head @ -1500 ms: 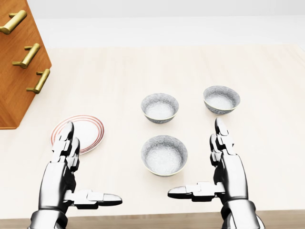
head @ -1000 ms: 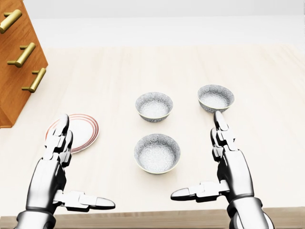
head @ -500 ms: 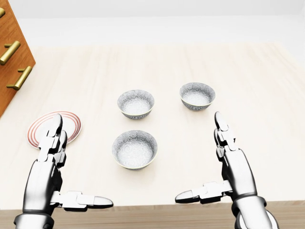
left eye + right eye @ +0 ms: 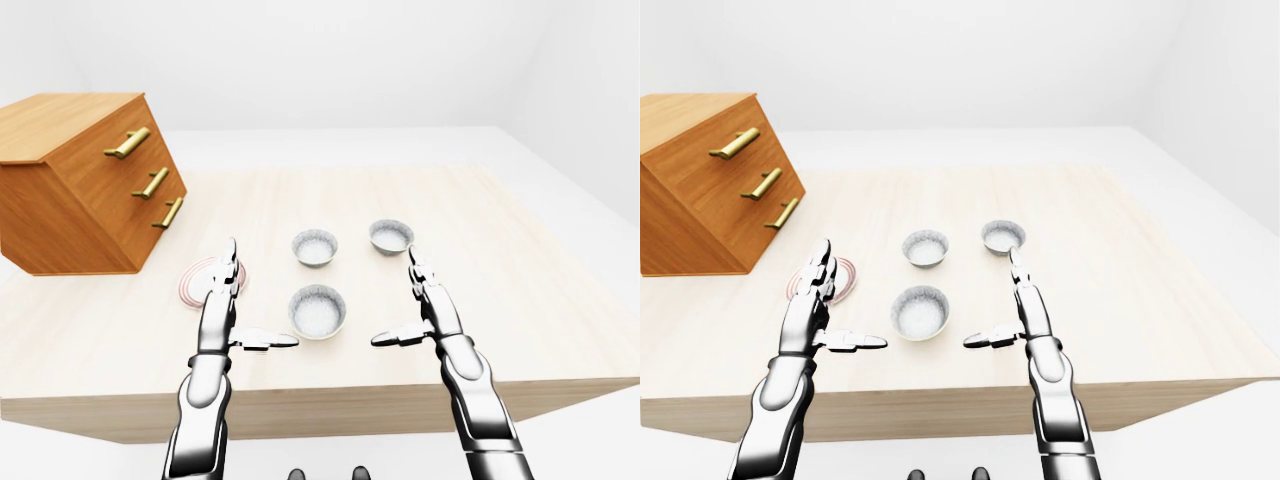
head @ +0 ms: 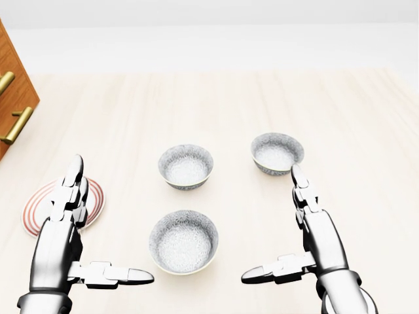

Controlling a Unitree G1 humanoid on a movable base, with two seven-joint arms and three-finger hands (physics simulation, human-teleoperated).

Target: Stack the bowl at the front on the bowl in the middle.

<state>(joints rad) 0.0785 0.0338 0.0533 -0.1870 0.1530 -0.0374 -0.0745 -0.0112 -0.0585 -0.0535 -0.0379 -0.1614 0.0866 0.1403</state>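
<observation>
Three grey speckled bowls stand on the pale wooden table [image 5: 216, 98]. In the head view the front bowl [image 5: 184, 241] is lowest, the middle bowl [image 5: 186, 166] is straight above it, and a third bowl [image 5: 277, 153] sits to the upper right. My left hand [image 5: 112, 219] hovers left of the front bowl, open, fingers up and thumb pointing at the bowl. On the other side my right hand [image 5: 270, 222] mirrors it, open and empty. Neither hand touches a bowl.
A red-rimmed white plate [image 5: 33, 214] lies under and behind my left hand. A wooden drawer chest [image 4: 80, 185] with brass handles stands at the table's left. The table's near edge [image 4: 320, 400] runs just below the hands.
The camera has moved: the whole picture slid left, then down, so the bowls sit lower and the chest has almost left the head view. Both hands stay open, flanking the front bowl.
</observation>
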